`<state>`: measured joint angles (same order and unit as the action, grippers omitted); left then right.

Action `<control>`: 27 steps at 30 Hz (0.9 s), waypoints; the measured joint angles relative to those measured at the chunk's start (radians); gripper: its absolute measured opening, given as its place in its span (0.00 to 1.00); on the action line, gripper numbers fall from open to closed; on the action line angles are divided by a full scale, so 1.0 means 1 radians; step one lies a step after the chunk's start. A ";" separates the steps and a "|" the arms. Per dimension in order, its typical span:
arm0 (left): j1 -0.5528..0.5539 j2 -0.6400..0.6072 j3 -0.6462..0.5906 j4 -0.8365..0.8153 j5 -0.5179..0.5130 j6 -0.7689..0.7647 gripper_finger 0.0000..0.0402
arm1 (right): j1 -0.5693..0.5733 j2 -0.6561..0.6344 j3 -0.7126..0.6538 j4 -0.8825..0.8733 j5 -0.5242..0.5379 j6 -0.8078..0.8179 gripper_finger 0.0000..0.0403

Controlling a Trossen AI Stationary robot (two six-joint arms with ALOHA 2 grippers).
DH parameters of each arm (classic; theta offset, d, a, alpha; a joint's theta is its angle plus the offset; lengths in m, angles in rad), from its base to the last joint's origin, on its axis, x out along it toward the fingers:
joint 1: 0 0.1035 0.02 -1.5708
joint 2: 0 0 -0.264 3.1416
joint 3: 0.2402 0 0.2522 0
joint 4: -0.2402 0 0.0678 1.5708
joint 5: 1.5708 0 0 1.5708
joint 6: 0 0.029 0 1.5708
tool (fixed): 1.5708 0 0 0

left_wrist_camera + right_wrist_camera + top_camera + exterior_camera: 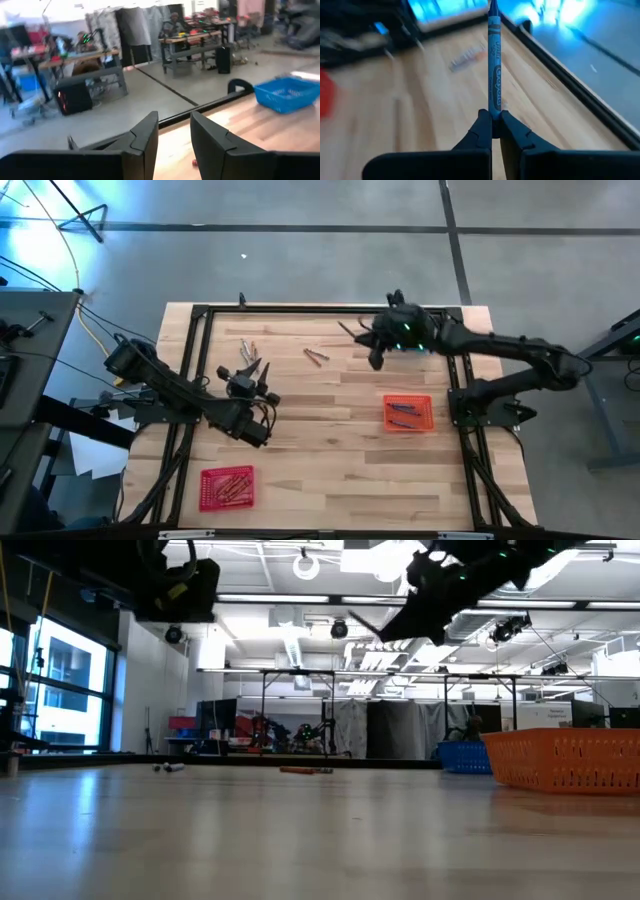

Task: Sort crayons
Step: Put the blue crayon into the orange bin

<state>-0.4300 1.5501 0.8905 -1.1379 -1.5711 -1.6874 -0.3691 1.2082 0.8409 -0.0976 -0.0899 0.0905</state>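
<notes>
Crayons (pixel 250 352) are seen from above, scattered on the table (pixel 330 480) in a cluster near the left gripper (pixel 268 385), with a pair (pixel 316 356) lying apart toward the middle. Red ones have been gathered in the red basket (pixel 227 486) at the near edge, and grey-blue ones lie in the orange basket (pixel 407 412) under the right arm, so a split by colour is suggested. The right gripper (pixel 374 350) is held over the far side of the table.

In the low view, both arms hang clear of the wood, so nothing loose is disturbed. The orange basket (pixel 565 760) stands at the right, and stray crayons (pixel 305 770) lie far off.

In the left wrist view, the fingers (pixel 145 140) stand partly apart with nothing between them, apparently ready for a pick. A blue basket (pixel 287 93) is seen beyond.

In the right wrist view, the fingers (pixel 482 131) are closed on the end of a blue crayon (pixel 493 65), which juts straight out ahead. Gripped at the end like this, it can probably be dropped cleanly into the basket of grey-blue ones.
</notes>
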 joint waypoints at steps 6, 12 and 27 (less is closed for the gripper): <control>0.015 0.000 0.005 0.091 0.000 0.010 0.25 | 0.075 -0.088 -0.242 0.392 -0.026 0.071 0.00; 0.017 0.000 0.064 0.262 0.003 0.265 0.25 | 0.096 -0.092 -0.289 0.461 -0.035 0.078 0.00; 0.130 0.000 0.120 1.108 0.460 1.541 0.25 | 0.111 -0.091 -0.289 0.406 -0.047 0.034 0.00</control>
<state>-0.2998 1.5505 1.0100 -0.0296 -1.1115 -0.1468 -0.2582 1.1172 0.5522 0.3082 -0.1368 0.1247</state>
